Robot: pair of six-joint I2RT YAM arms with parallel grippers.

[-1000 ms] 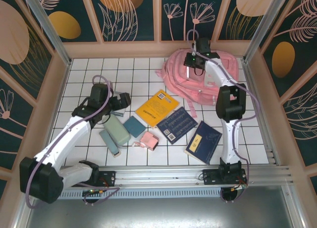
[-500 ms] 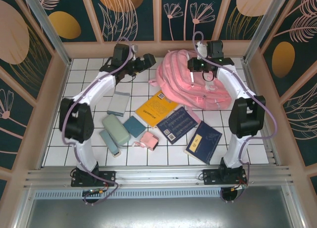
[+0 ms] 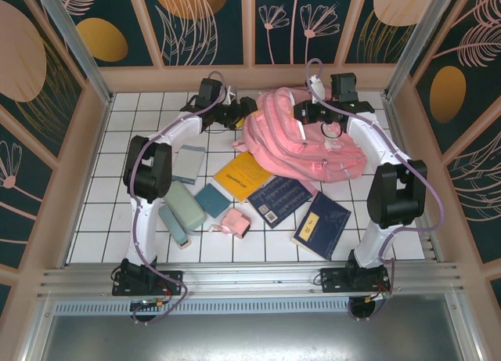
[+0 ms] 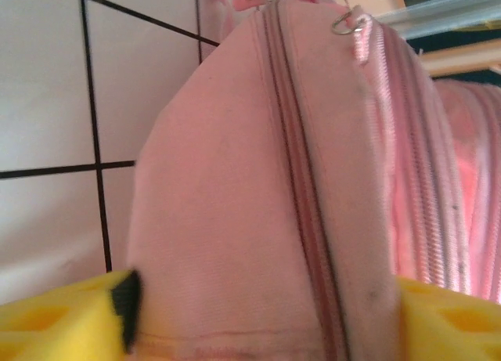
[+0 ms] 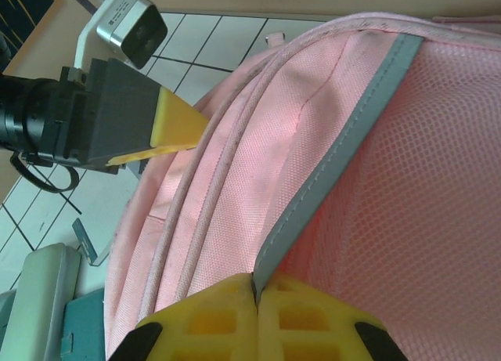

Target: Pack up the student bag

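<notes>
Just beside the student bag (image 3: 286, 142) lies a yellow book (image 3: 244, 174).

We see bright, even light coming from above in the top view. The white table (image 3: 149, 212) glows softly with no hard glare. The arms (image 3: 168, 142) drop only pale grey shadows on it. In the left wrist view the student bag (image 4: 235, 204) is very close and fuzzy. The left gripper (image 4: 262, 341) has blurry yellow fingers (image 4: 55, 326). In the right wrist view the bag looks sharp and well lit.
</notes>
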